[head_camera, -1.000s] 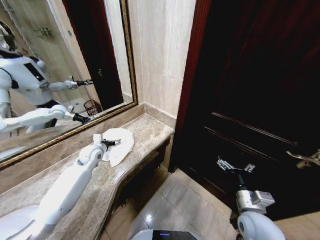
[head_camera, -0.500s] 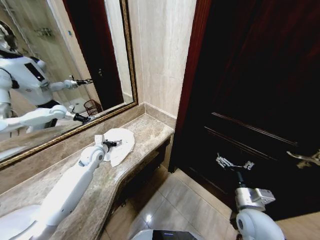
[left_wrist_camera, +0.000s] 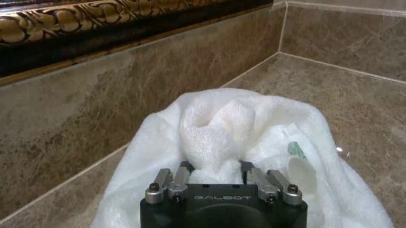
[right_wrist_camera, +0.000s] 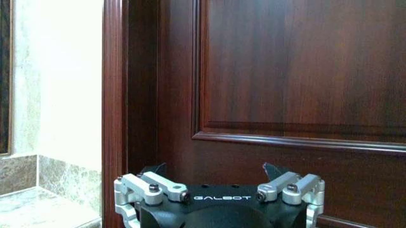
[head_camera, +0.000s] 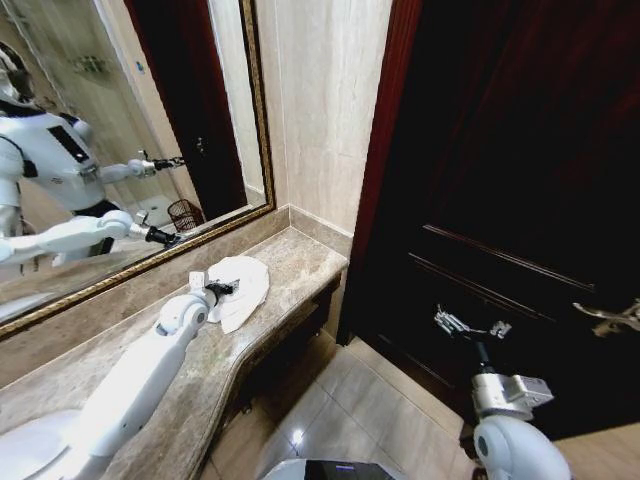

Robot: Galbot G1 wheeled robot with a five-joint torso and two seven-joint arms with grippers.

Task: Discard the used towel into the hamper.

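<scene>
Marble counter (head_camera: 290, 262), mirror (head_camera: 120, 150) behind, left hand (left_wrist_camera: 214, 175) pinching towel (left_wrist_camera: 254, 128)

— What kind of place is shown here?

— A bathroom is shown. A long stone counter (head_camera: 290, 262) is set against a big mirror (head_camera: 110, 130) with a gold frame (left_wrist_camera: 114, 16).

— What else is seen?

— The wall (head_camera: 325, 110) is covered in pale stone, the floor (head_camera: 340, 410) is laid with shiny tiles, and a dark wooden door (right_wrist_camera: 298, 76) is seen beside the counter.
</scene>
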